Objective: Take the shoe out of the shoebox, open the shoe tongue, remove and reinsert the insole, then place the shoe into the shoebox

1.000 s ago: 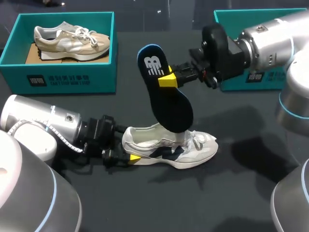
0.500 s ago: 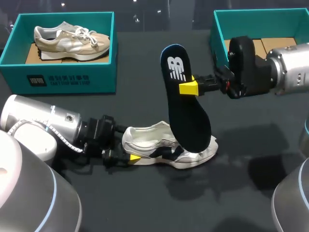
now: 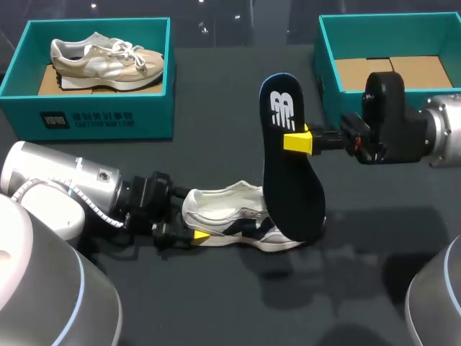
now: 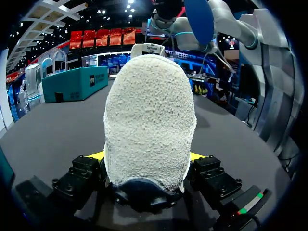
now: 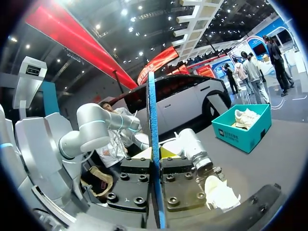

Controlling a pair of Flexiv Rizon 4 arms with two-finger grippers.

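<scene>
Table (image 3: 216, 94): dark, carries everything.
Right box (image 3: 374, 20): far right corner, no shoe inside.
Left box (image 3: 94, 115): far left corner, holds beige shoe (image 3: 104, 59).
Shoe (image 3: 230, 216): on its sole, about middle of table. Likely light, with soft upper and firmer heel, so heel is best hold. Left gripper (image 3: 191, 223) clamped on heel from both sides.
Insole (image 3: 292, 180): upright, lower end over toe, contact unclear. Likely thin, light and bendy. Right gripper (image 3: 299, 140) pinching it above mid-length.
Print: white logo on insole, label on left box wall. Not read out.

White logo on dark insole (image 3: 290, 180), white print on left shoebox (image 3: 148, 119) wall, small print on shoe tongue (image 4: 148, 49), none legible.
</scene>
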